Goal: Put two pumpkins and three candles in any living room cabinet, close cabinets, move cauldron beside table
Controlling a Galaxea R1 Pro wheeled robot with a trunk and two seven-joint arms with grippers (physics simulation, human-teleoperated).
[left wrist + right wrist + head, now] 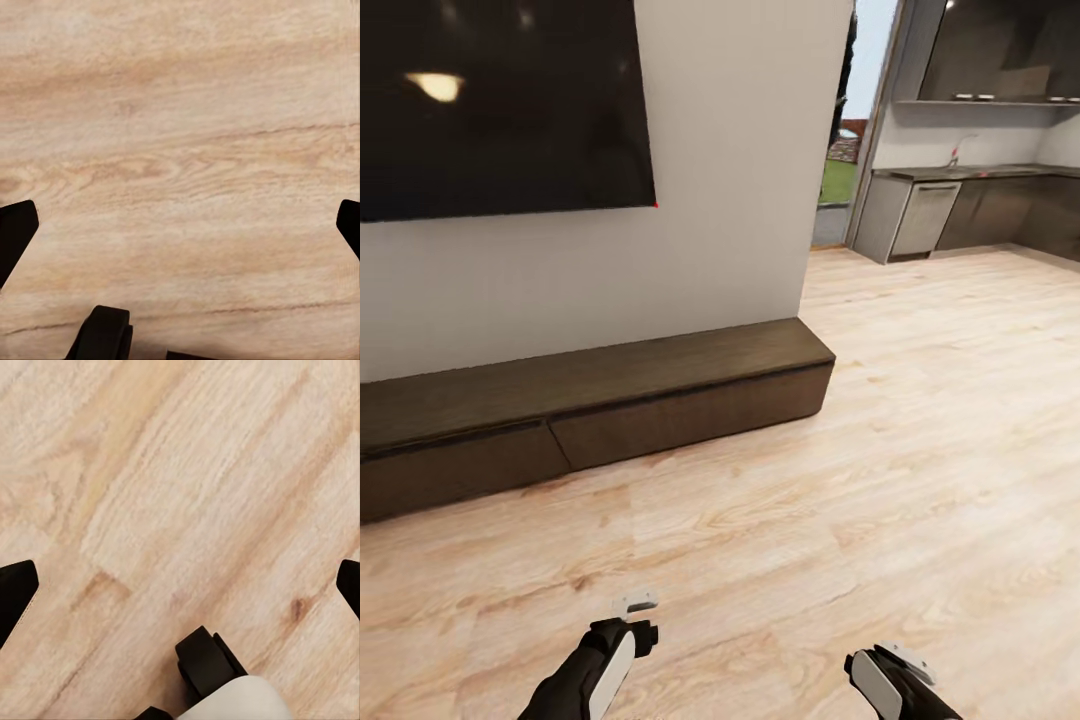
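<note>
Cabinet [660,395]: sitting low along the white wall [730,200], long and dark brown with a flat top; its drawer fronts are lying flush and closed, nothing resting on the top that I can see.
Screen [500,100]: hanging dark on the wall above the cabinet, reflecting one ceiling light.
Floor [840,520]: running pale wood from the cabinet to the robot and on toward the kitchen.
Kitchen units [970,210]: standing grey at the far right, well apart from the cabinet, with a counter and a shelf above.
Left gripper [180,225]: hanging over bare floor, its dark fingertips [15,232] showing at the opposite edges of the wrist view, so the claw is standing wide and holding nothing.
Right gripper [180,585]: likewise hovering over bare boards, fingertips [15,589] spread wide, nothing between them.
Arms: both showing low in the head view, the left one [600,665] nearer the cabinet's side, the right one [895,680] toward the kitchen side.
</note>
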